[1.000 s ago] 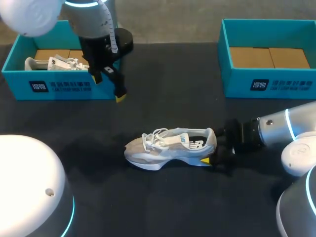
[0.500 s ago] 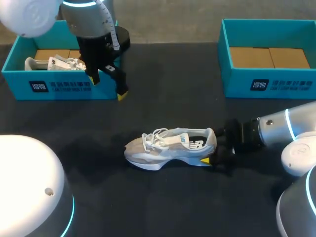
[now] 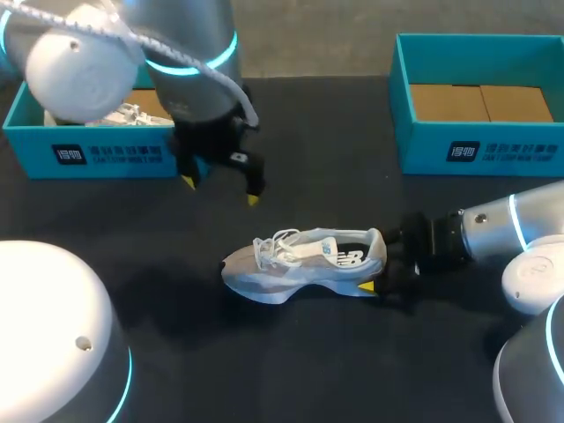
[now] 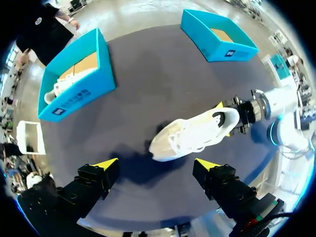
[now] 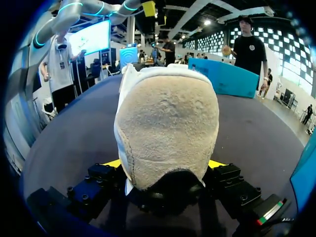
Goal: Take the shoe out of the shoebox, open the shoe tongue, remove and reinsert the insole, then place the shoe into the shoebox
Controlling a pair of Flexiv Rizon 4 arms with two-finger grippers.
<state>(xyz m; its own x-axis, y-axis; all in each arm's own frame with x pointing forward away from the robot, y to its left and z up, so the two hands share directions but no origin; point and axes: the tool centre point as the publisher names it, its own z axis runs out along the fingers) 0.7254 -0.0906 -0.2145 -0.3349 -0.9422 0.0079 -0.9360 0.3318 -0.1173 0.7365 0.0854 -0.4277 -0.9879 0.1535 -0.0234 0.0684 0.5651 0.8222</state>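
While the shoe [image 3: 304, 264] was set upright on the dark table [image 3: 308, 361], its heel was squeezed from both sides by the right gripper [image 3: 377, 278]. Above the shoe, the left gripper [image 3: 220, 191] was held wide open, touching nothing.

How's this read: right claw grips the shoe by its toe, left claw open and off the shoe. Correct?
Not the toe. The right wrist view shows the right claw gripping the shoe by its heel. The rest holds: the left claw is open and off the shoe.
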